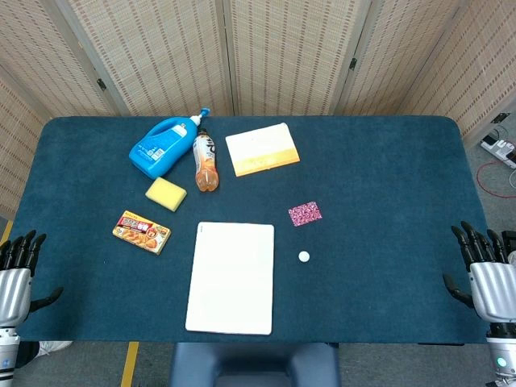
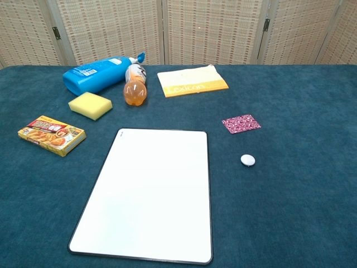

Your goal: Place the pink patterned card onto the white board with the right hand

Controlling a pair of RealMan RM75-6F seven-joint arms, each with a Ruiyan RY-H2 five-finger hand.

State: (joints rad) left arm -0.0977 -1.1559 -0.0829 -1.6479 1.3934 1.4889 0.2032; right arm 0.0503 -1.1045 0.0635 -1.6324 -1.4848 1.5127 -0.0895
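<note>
Your fingers (image 1: 476,239) on the right hand (image 1: 490,284) were spread apart and held nothing, the hand held above the near right edge of the surface (image 1: 387,161); the left hand (image 1: 14,278) was likewise held above the near left edge, fingers apart and empty. Neither hand showed in the chest view.

You were at the very start: the reach had not begun. The pink patterned card (image 1: 305,214) lay flat on the surface, just right of the white board's (image 1: 232,276) far right corner and apart from it, with a small white round piece (image 1: 304,256) nearer to you than the card.

The next move, as I judged it, called for bringing your right hand leftward and away from you to the card. A card lying flat gives little edge to pinch, so you would likely have needed a careful low approach, and to steer clear of the white piece.
</note>
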